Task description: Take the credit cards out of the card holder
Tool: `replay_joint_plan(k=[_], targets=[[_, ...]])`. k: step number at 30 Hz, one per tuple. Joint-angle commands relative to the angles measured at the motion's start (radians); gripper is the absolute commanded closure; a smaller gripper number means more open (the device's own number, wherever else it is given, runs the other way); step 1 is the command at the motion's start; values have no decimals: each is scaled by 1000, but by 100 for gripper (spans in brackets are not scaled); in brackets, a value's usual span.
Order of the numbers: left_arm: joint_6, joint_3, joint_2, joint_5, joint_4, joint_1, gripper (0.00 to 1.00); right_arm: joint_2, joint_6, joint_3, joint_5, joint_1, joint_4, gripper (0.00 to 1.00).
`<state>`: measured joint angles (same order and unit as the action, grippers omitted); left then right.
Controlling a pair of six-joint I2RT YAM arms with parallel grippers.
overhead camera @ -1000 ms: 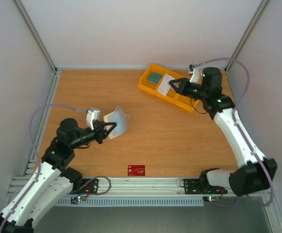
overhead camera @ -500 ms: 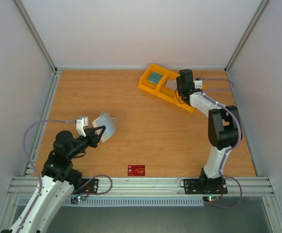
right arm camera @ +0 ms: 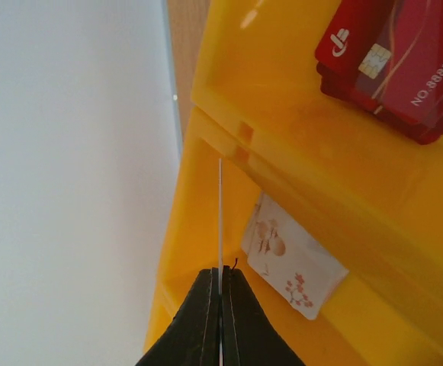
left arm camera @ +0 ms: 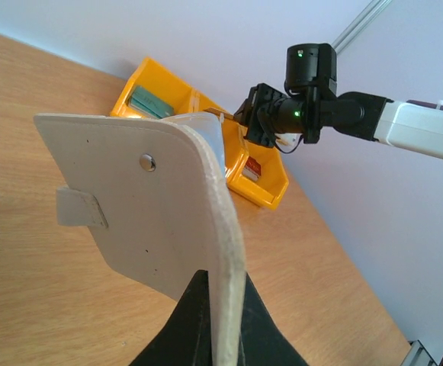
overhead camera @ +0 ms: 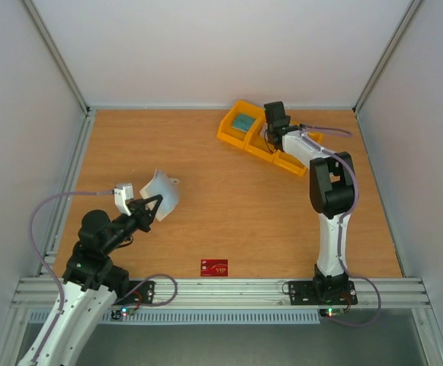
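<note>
Left gripper (overhead camera: 151, 204) clamped tight on the card holder (overhead camera: 164, 192), held off the table (overhead camera: 282, 221), well left of the bin (overhead camera: 225, 137). A red card (overhead camera: 214, 268) lies flat, well nearer than the bin. Right gripper (right arm camera: 221, 278) pinched shut on a thin card (right arm camera: 220, 213), edge-on, over the bin compartment with the flowered card (right arm camera: 293, 267); a red stack (right arm camera: 404, 61) next door.

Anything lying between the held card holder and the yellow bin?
No: the top view shows only bare table between card holder and yellow bin; the red card lies aside, near the front edge.
</note>
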<state>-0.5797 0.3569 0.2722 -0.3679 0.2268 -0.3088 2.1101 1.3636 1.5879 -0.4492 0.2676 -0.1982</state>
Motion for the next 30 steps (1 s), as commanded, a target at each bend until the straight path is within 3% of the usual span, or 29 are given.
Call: replay_joint_plan(k=[1, 7, 17, 19, 21, 23, 30], targets=[[1, 1, -22, 17, -85, 5, 100, 78, 57, 135, -93, 5, -181, 99], [5, 1, -22, 23, -83, 4, 100, 146, 103, 239, -86, 6, -287, 99], [6, -1, -19, 23, -84, 4, 100, 231, 117, 352, -47, 6, -319, 96], [6, -1, -18, 24, -84, 4, 100, 235, 118, 355, -39, 5, -315, 83], [6, -1, -16, 25, -83, 3, 100, 237, 113, 354, -22, 5, -308, 61], [6, -1, -14, 24, -82, 4, 100, 231, 117, 354, 2, 4, -308, 47], [6, -2, -15, 22, -82, 4, 100, 168, 119, 341, 108, -11, -266, 17]])
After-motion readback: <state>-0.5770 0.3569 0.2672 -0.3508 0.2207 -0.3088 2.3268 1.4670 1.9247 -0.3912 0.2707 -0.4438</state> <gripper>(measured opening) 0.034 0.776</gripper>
